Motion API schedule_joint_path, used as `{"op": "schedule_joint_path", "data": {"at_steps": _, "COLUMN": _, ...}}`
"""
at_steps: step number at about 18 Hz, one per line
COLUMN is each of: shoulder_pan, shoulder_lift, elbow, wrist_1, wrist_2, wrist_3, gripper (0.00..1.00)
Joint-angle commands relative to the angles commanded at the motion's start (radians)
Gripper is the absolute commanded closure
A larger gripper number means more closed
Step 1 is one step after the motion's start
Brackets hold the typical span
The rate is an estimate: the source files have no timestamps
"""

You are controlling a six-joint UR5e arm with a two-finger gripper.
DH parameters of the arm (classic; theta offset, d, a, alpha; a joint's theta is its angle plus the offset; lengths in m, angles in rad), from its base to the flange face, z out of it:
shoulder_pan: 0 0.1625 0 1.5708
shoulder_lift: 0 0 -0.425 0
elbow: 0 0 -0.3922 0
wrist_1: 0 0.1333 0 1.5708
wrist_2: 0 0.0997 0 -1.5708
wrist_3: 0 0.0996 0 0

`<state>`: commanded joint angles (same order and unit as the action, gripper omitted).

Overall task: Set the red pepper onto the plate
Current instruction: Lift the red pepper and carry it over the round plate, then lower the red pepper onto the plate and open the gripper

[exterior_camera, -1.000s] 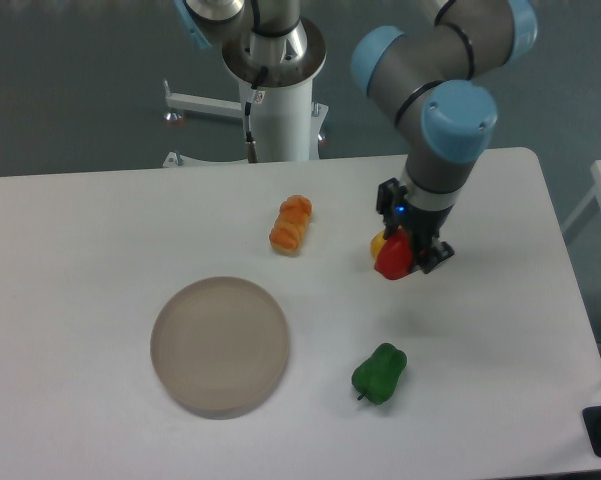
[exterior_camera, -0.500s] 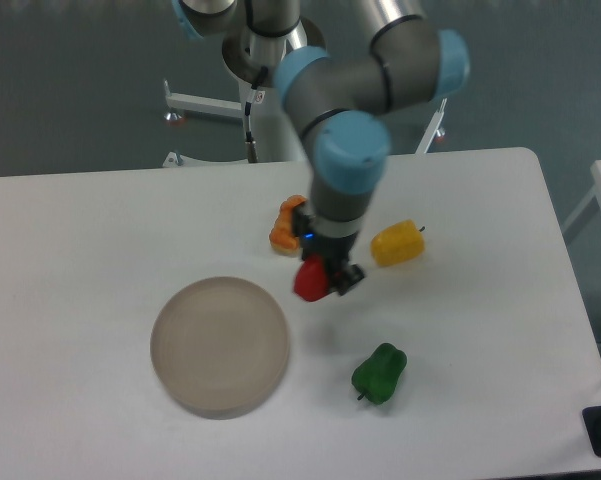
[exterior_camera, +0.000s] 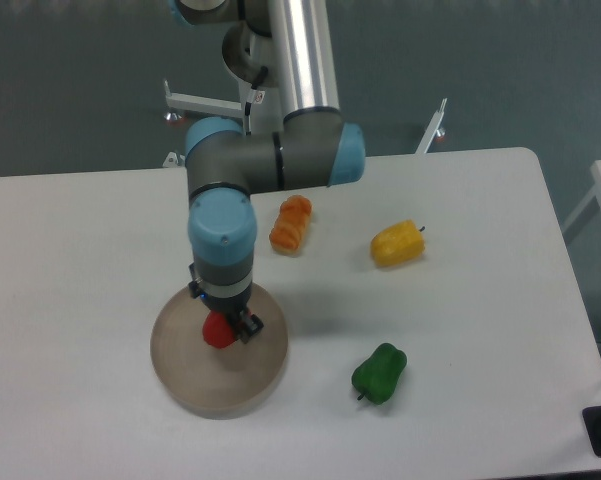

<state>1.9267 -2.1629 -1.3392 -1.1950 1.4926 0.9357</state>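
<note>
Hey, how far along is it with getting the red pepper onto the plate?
Nearly there. Done: the red pepper is picked up and carried over the plate. In hand: the gripper is shut on it above the plate's middle; whether it touches the plate can't be told. Left: lower if needed, open the gripper and pull away. The yellow and green peppers and a bread roll lie on the table.

The plate lies toward the tabletop's front edge, the red pepper over it, two other peppers and a bread roll to its right.

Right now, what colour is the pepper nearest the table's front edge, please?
Green, clearest in the fixed camera view.
</note>
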Motion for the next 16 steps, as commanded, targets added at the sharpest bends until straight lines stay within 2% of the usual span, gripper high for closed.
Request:
{"op": "schedule_joint_path", "data": {"at_steps": 2, "shoulder_pan": -0.002, "shoulder_lift": -0.002, "elbow": 0.000, "wrist_1": 0.000, "wrist_2": 0.000, "wrist_3": 0.002, "gripper": 0.55}}
{"op": "schedule_joint_path", "data": {"at_steps": 3, "shoulder_pan": -0.002, "shoulder_lift": -0.002, "elbow": 0.000, "wrist_1": 0.002, "wrist_2": 0.002, "wrist_3": 0.006, "gripper": 0.42}}
{"op": "schedule_joint_path", "data": {"at_steps": 5, "shoulder_pan": -0.002, "shoulder_lift": -0.003, "elbow": -0.002, "wrist_1": 0.009, "wrist_2": 0.006, "wrist_3": 0.011, "gripper": 0.00}}
{"op": "schedule_joint_path", "data": {"at_steps": 11, "shoulder_pan": -0.002, "shoulder_lift": 0.011, "elbow": 0.002, "wrist_1": 0.018, "wrist_2": 0.012, "wrist_3": 0.012, "gripper": 0.00}}
{"op": "schedule_joint_path", "data": {"at_steps": 13, "shoulder_pan": 0.018, "shoulder_lift": 0.052, "elbow": 0.002, "wrist_1": 0.015, "wrist_2": 0.014, "wrist_3": 0.014, "gripper": 0.00}}
{"op": "schedule_joint_path", "data": {"at_steps": 16, "shoulder_pan": 0.098, "shoulder_lift": 0.129, "elbow": -0.018, "wrist_1": 0.003, "wrist_2": 0.012, "wrist_3": 0.052, "gripper": 0.00}}
